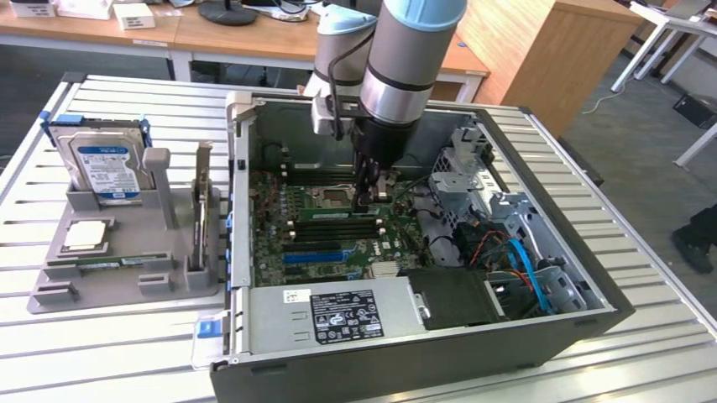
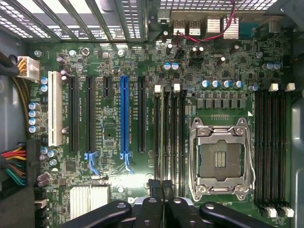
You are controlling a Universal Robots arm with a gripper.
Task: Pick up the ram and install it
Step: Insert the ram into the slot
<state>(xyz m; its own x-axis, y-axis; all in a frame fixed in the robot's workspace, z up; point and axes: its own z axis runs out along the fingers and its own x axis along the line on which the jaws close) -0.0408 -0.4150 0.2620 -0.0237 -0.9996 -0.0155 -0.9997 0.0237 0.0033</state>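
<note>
Exterior view: you have the gripper (image 1: 365, 201) down inside the open computer case (image 1: 448, 369). Its fingers are clenched together, with their tips at the memory slots (image 1: 336, 220) beside the CPU socket (image 1: 332, 198). A ram (image 1: 103, 264) lies in the grey tray (image 1: 101, 294) outside the case, on the exterior view's left, well apart from the gripper. Its long axis runs across that view, one end pointing to each side of the tray. You cannot tell from here whether another stick sits under the fingertips.

Wrist view: the gripper (image 2: 160, 185) is closed over one end of the memory slots (image 2: 169, 137), which run lengthwise away from it. The CPU socket (image 2: 219, 159) lies open just beside them, its contacts bare. Your likeliest trouble is sideways drift, because a slip toward that socket could bend the contacts. Pressing at one end alone could also tilt a stick in its slot, so it jams or strains the white latches (image 2: 157, 88).
</note>
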